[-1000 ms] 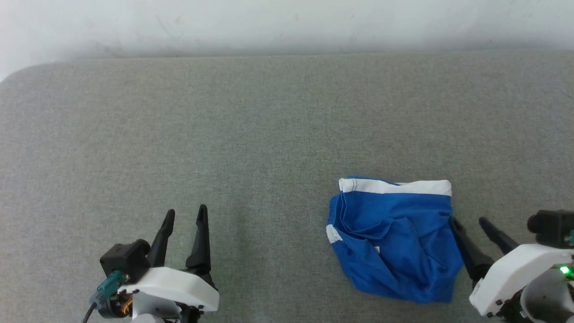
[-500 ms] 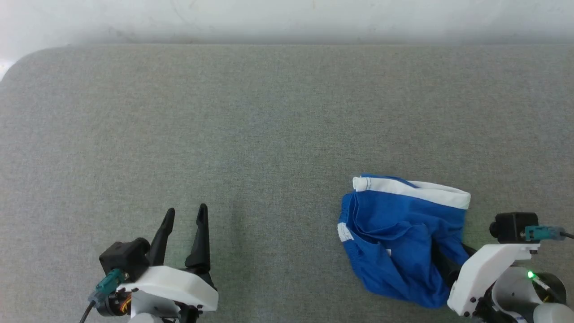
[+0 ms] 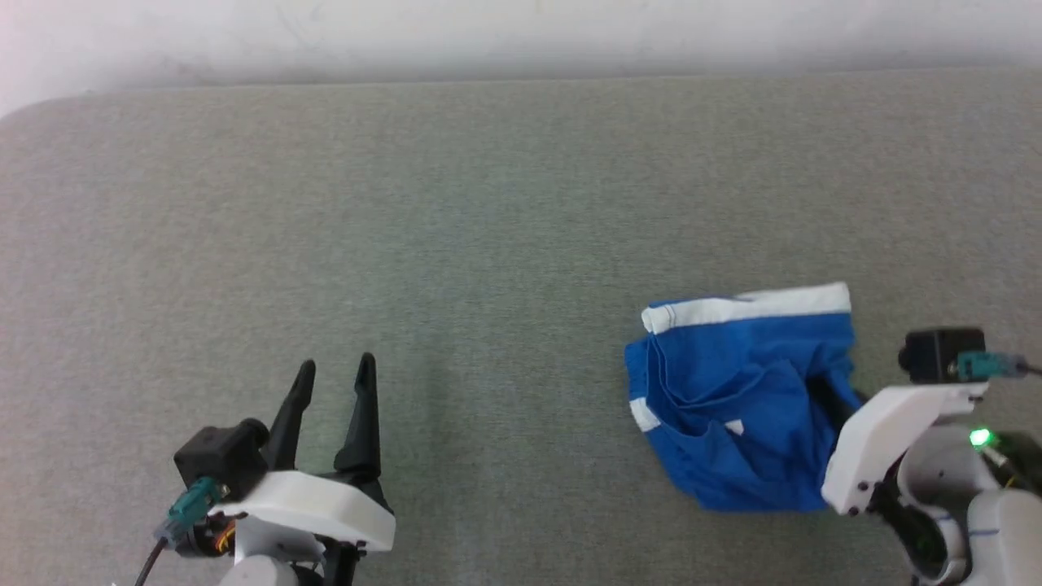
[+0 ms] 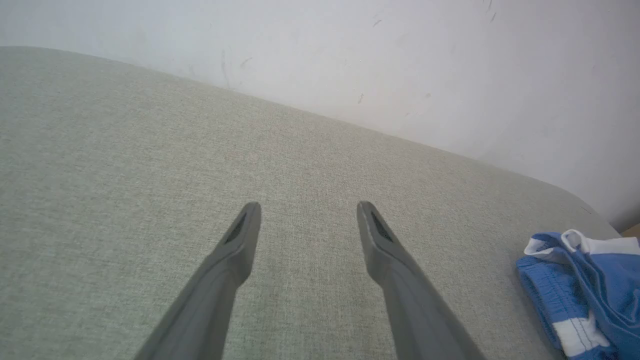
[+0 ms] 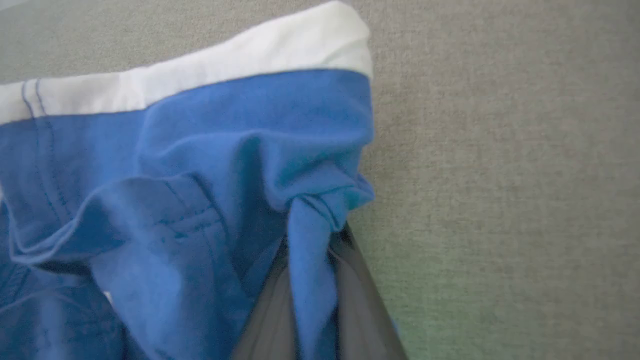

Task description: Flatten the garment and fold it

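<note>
The garment (image 3: pixel 733 399), royal-blue shorts with white trim, lies crumpled at the right of the grey table (image 3: pixel 456 228). A white band runs along its far edge. My right gripper (image 3: pixel 822 399) is at the garment's right edge, shut on a pinched fold of blue cloth; in the right wrist view the fold (image 5: pixel 310 260) runs between the two dark fingers (image 5: pixel 360 300), and the garment (image 5: pixel 175 165) bunches toward them. My left gripper (image 3: pixel 334 378) stands open over bare table at the lower left, far from the cloth. In the left wrist view, the garment (image 4: pixel 590 290) lies at the right edge.
A pale wall (image 3: pixel 521 32) runs behind the table's far edge. The table's rounded corner (image 3: pixel 32 114) is at the far left. Bare grey cloth surface stretches between the two arms and beyond the garment.
My right gripper went in under the garment's right edge and shut on a fold, and the cloth has bunched and risen there. The head view shifted a little. The left arm stayed put.
</note>
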Tool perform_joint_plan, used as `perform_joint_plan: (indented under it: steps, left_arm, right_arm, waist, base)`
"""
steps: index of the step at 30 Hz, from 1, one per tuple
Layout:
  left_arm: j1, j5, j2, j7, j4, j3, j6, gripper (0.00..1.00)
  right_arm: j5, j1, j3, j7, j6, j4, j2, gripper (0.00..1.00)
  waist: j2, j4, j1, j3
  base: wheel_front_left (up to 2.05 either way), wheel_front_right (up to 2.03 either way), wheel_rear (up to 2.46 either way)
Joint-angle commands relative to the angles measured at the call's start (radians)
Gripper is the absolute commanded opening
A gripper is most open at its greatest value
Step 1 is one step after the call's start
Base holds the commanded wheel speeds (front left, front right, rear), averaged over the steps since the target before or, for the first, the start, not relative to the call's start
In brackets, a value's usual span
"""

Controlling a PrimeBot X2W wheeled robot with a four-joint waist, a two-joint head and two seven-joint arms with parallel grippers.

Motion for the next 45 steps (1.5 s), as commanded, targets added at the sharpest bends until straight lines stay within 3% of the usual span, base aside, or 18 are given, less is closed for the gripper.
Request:
perform_joint_plan:
  steps: [1,14,23,34,44,45]
  left_arm:
    - [-0.023,0.013,0.007,-0.004,-0.011,0.001,0.001,1.0]
    - [-0.115,0.063,0.069,0.024,-0.116,0.016,0.015,1.0]
    - [-0.188,0.118,0.123,0.061,-0.241,0.031,0.041,1.0]
    - [-0.256,0.165,0.161,0.085,-0.345,0.039,0.054,1.0]
    - [-0.272,0.185,0.173,0.065,-0.358,0.038,0.049,1.0]
    - [-0.272,0.188,0.174,0.064,-0.357,0.037,0.05,1.0]
  right_arm:
    - [-0.018,-0.035,-0.004,0.008,-0.002,-0.01,-0.02,0.0]
    - [-0.078,-0.248,-0.054,0.107,-0.002,-0.04,-0.246,0.0]
    - [-0.081,-0.33,-0.098,0.134,-0.002,-0.022,-0.434,0.0]
    - [-0.13,-0.403,-0.157,0.078,-0.002,0.047,-0.532,0.0]
    - [-0.198,-0.429,-0.192,0.007,-0.002,0.121,-0.553,0.0]
    - [-0.204,-0.431,-0.194,-0.001,-0.002,0.129,-0.552,0.09]
  waist:
    - [0.0,-0.027,0.0,0.012]
    - [0.0,-0.131,0.0,0.164]
    - [0.0,-0.167,0.0,0.285]
    - [0.0,-0.177,0.0,0.422]
    - [0.0,-0.181,0.0,0.454]
    - [0.0,-0.181,0.0,0.455]
  base:
    - [0.0,0.0,0.0]
    - [0.0,0.0,0.0]
    - [0.0,0.0,0.0]
    - [0.0,0.0,0.0]
    - [0.0,0.0,0.0]
    - [0.0,0.0,0.0]
